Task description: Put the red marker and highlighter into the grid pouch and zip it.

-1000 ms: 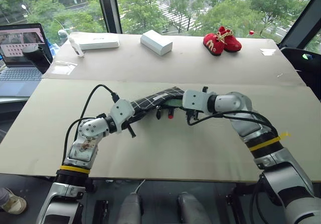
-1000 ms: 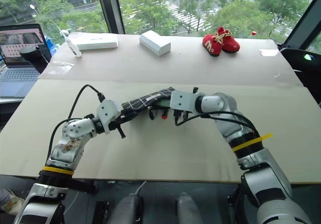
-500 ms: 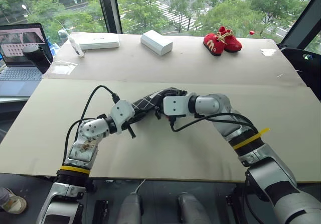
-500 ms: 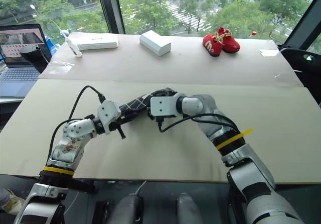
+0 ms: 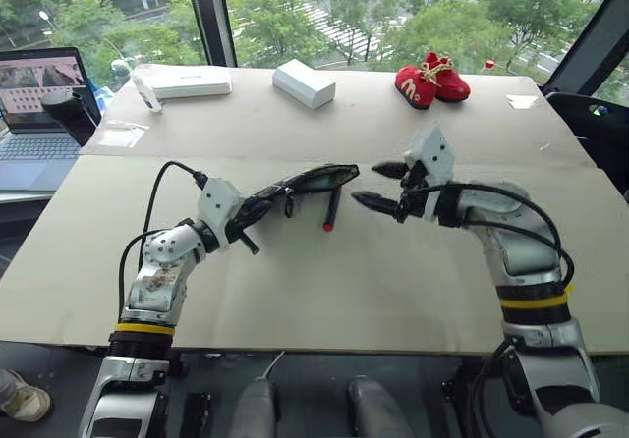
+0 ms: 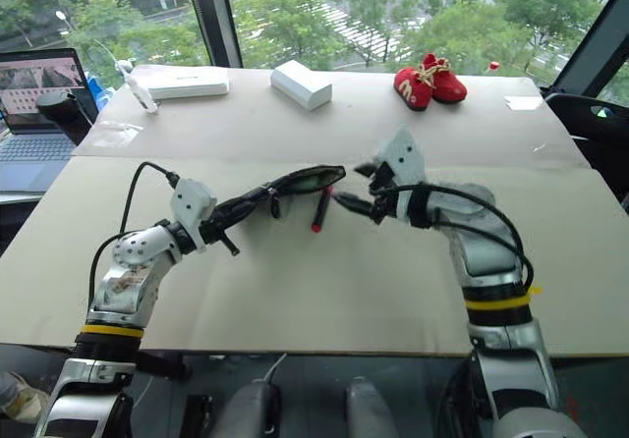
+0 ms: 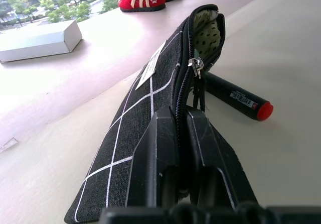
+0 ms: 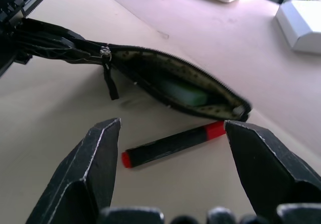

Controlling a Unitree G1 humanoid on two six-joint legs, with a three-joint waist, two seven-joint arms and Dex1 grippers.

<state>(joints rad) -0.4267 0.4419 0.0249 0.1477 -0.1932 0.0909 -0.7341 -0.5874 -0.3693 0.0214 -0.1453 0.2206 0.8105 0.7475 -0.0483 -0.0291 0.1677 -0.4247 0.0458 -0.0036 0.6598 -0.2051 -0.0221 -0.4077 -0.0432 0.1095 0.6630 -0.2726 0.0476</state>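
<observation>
Left gripper [image 5: 257,209]: clamped on grid pouch [image 5: 300,182], mouth unzipped
Highlighter [image 8: 183,92]: inside pouch
Red marker [image 5: 331,209]: on table [image 5: 393,281], beside pouch
Right gripper [image 5: 374,185]: jaws wide, empty

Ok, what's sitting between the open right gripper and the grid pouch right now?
The red marker lies on the table between the right gripper and the grid pouch, which the left gripper holds; the head views show it.

I work in an office-like test room high over a street: a big window [image 5: 324,6] shows treetops, and a laptop [image 5: 39,114] sits beside my table [image 5: 295,301].
</observation>
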